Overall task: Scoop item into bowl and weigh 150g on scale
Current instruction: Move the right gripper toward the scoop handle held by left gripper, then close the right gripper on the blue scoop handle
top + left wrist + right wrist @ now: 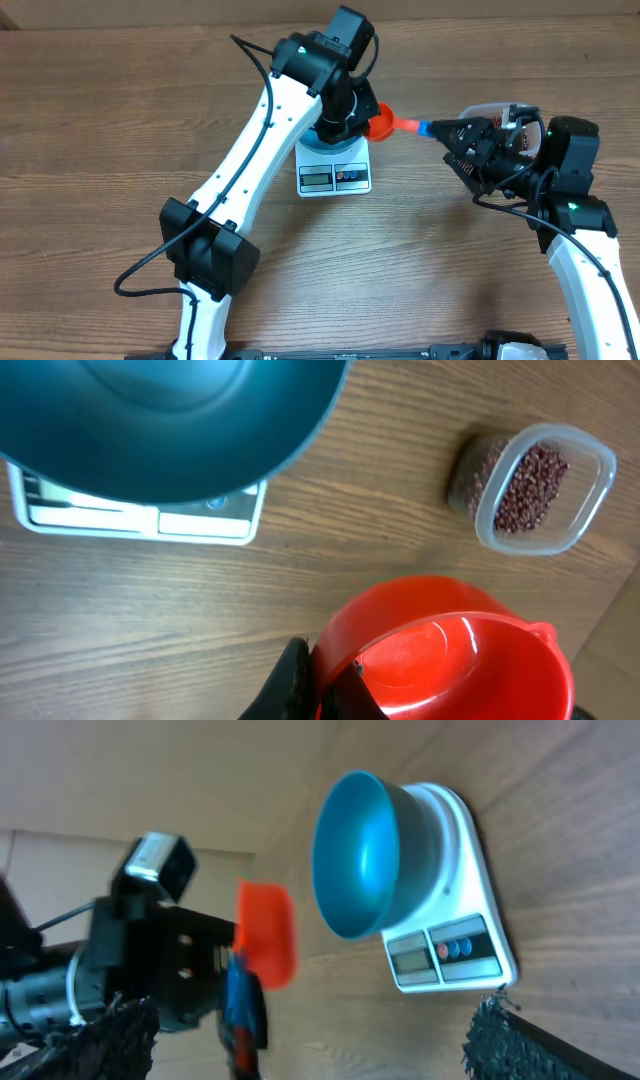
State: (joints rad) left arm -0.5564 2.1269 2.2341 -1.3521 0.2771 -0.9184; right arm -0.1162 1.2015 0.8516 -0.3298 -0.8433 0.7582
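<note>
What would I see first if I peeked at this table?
The bright blue bowl sitting on the white scale, near the middle of the table, jumps out first. Right beside it, the left gripper holds an empty red scoop. Farther right sits a clear tub of dark red beans.

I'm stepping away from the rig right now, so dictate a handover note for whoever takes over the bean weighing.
Left gripper: shut on the red scoop, which is empty.
Right gripper: open, holding nothing.
Blue bowl sits on the scale; no beans visible inside it. Beans are in the clear tub on the table.
Done: bowl on scale, scoop in hand.
Left: scoop beans into the bowl up to the target weight.
</note>
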